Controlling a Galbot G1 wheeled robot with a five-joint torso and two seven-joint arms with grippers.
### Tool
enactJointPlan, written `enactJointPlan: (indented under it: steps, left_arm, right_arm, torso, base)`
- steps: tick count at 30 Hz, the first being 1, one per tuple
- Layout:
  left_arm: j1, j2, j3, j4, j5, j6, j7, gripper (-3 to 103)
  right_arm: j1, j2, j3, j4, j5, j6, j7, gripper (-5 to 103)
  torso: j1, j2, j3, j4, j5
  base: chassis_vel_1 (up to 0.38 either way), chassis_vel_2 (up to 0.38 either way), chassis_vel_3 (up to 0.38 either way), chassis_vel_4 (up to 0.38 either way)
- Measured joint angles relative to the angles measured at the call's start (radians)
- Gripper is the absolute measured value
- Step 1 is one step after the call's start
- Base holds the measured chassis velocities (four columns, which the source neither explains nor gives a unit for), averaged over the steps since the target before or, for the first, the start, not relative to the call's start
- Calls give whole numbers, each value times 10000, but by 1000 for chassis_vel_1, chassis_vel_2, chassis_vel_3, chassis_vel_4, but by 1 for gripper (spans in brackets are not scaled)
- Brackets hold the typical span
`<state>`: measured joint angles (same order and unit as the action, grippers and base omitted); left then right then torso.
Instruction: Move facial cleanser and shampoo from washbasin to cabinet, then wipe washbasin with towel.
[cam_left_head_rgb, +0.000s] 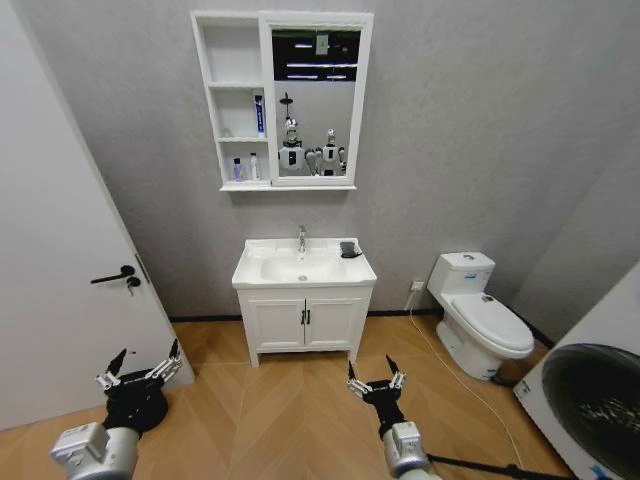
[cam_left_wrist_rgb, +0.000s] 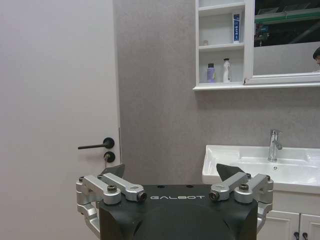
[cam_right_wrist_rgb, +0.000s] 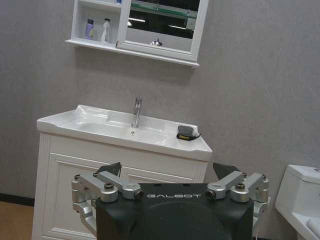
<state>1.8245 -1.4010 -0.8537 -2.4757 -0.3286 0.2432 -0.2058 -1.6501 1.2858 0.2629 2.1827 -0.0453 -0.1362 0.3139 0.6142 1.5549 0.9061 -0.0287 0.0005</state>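
The white washbasin (cam_left_head_rgb: 250, 272) (cam_left_wrist_rgb: 250, 156) (cam_right_wrist_rgb: 95, 120) stands on its vanity against the far wall. A dark folded towel (cam_left_head_rgb: 349, 249) (cam_right_wrist_rgb: 186, 132) lies on its back right corner. Above it, the cabinet (cam_left_head_rgb: 232, 55) (cam_left_wrist_rgb: 220, 47) (cam_right_wrist_rgb: 95, 44) holds a purple bottle (cam_left_head_rgb: 237, 170) (cam_left_wrist_rgb: 210, 73) (cam_right_wrist_rgb: 89, 29) and a white bottle (cam_left_head_rgb: 253, 167) (cam_left_wrist_rgb: 227, 70) (cam_right_wrist_rgb: 106, 30) on the lowest shelf. A blue-white tube (cam_left_head_rgb: 259, 115) (cam_left_wrist_rgb: 236, 27) stands one shelf higher. Which is the facial cleanser or the shampoo I cannot tell. My left gripper (cam_left_head_rgb: 146, 358) (cam_left_wrist_rgb: 171, 172) and right gripper (cam_left_head_rgb: 371, 368) (cam_right_wrist_rgb: 167, 169) hang open and empty, well short of the vanity.
A white door (cam_left_head_rgb: 60, 250) with a black handle (cam_left_head_rgb: 115, 275) is on the left. A toilet (cam_left_head_rgb: 480, 315) sits to the right, and a washing machine (cam_left_head_rgb: 595, 390) stands at the near right. The mirror (cam_left_head_rgb: 315, 100) adjoins the shelves. Wooden floor (cam_left_head_rgb: 290, 400) lies open before the vanity (cam_left_head_rgb: 305, 322).
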Motion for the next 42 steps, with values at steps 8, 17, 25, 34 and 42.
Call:
enactJointPlan:
  steps: [8,17,25,34,42]
  left_arm:
    - [-3,1,2,0,-1,0,1,100]
    - [-3,1,1,1,0,-1,0,100]
    - [-1,0,1,0,0,-1,0,100]
    - [-1,1,1,0,0,-1,0,100]
    - [-1,0,1,0,0,-1,0,100]
  right_arm:
    - [-95,-55,117,69,21,64,4,100]
    - [-143,31,75,80,-59,136,1,100]
    - [2,25,77,-15,50,153,2,100]
    - [138,-20,51,-155,98,229,-9,100]
    - [67,38,61,-188,94,285,-34,100]
  torso:
    - [17,-8,7,-5,-7]
    - [17,-10,6,-1,-7]
    - [11,-6,5,0,-6]
    - [12,-6,5,0,-5]
    - [12,-6,5,0,-5]
  base:
    - [32,-9,-37,74]
    - [-9,69,73,7]
    - [19,-8,-15,2]
    - [0,0,0,0]
    - [0,0,0,0]
